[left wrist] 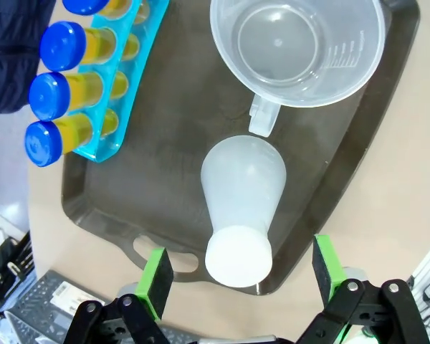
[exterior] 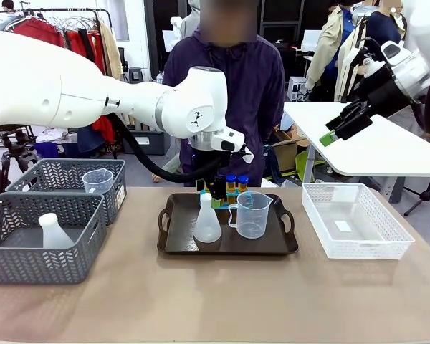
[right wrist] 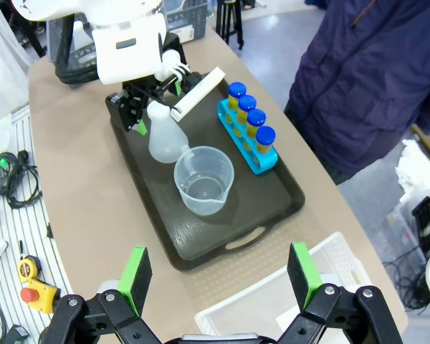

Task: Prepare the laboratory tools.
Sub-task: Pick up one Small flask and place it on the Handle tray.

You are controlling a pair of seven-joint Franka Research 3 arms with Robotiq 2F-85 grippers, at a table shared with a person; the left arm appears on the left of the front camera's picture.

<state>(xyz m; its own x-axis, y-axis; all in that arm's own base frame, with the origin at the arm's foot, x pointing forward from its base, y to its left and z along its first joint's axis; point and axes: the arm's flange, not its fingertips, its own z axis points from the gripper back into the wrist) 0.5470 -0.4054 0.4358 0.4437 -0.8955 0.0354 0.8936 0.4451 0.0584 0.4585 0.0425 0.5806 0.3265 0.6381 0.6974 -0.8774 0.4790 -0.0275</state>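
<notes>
While both claws stand wide open and empty, left gripper [left wrist: 236,283] hovers over the flask [left wrist: 242,208] on the tray [left wrist: 165,193], beaker [left wrist: 297,50] beside flask, tubes [left wrist: 75,93] at tray's far edge, right gripper [right wrist: 218,276] raised off to the right of tray.

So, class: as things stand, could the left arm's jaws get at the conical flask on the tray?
Probably yes. The left gripper hangs open just above the conical flask, its top between the jaws, the measuring beaker close beside it.
</notes>
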